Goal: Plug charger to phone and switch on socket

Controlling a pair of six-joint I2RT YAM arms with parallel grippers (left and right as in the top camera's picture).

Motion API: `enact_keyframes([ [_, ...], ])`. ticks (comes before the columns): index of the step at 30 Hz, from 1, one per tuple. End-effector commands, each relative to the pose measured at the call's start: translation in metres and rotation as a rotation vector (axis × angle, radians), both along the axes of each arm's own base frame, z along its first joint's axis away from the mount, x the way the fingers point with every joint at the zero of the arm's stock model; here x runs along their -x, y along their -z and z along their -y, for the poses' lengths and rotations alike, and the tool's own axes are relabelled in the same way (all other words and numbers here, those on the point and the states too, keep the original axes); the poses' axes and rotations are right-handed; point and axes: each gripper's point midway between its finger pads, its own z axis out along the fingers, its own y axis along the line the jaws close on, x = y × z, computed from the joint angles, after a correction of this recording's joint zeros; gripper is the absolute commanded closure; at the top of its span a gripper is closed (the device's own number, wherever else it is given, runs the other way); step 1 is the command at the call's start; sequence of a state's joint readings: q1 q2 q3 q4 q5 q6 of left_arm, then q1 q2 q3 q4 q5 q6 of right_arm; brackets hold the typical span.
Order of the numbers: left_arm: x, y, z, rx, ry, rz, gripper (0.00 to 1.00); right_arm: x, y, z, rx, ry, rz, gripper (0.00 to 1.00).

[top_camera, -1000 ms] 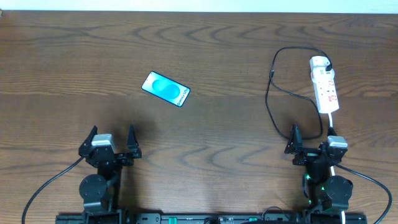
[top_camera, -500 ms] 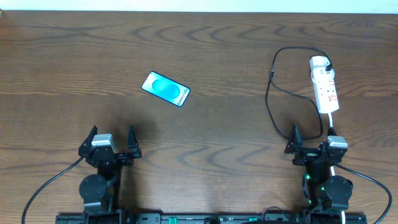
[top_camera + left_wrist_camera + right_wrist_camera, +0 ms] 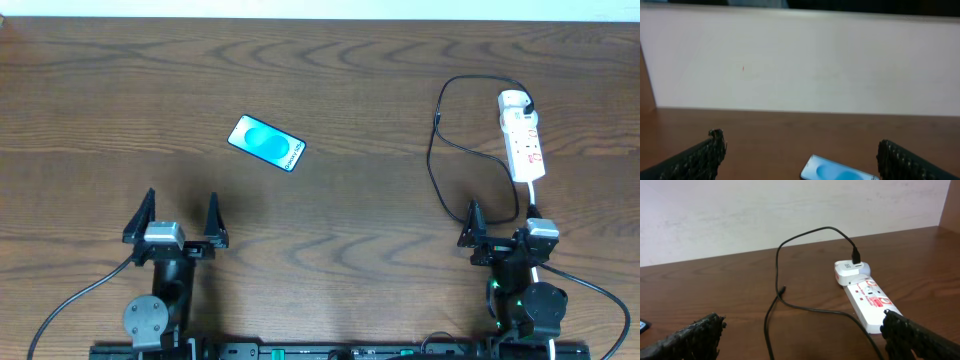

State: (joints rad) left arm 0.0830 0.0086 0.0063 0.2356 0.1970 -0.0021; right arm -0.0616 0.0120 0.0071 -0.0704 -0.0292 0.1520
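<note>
The phone lies flat, screen up, left of the table's centre. Its far end shows in the left wrist view. The white socket lies at the far right, with a white adapter at its far end. The charger cable runs from the adapter in a loose loop. Its small black tip lies free on the table left of the socket. My left gripper is open and empty, well short of the phone. My right gripper is open and empty, just short of the cable loop.
The socket's white cord runs toward my right arm's base. A pale wall stands behind the table's far edge. The wooden table carries nothing else between the phone and the cable.
My left gripper has lifted and moved slightly forward, and its fingers look larger from above. The right arm, phone, cable and socket have not moved.
</note>
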Motion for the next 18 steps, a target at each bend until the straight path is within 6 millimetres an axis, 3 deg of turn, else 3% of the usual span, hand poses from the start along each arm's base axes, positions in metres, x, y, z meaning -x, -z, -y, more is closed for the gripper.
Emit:
enact_keyframes([
  [1,0.004,-0.013,0.010,-0.018,0.055,0.057,0.02,0.000,0.001,0.000,0.004,0.002,-0.001,0.01],
  [9,0.005,-0.035,0.015,0.038,0.093,0.036,0.01,0.000,0.001,0.000,0.004,0.002,-0.001,0.01],
  [18,-0.025,-0.059,0.013,0.130,0.090,-0.287,0.02,0.000,0.001,0.000,0.004,0.001,-0.001,0.01],
])
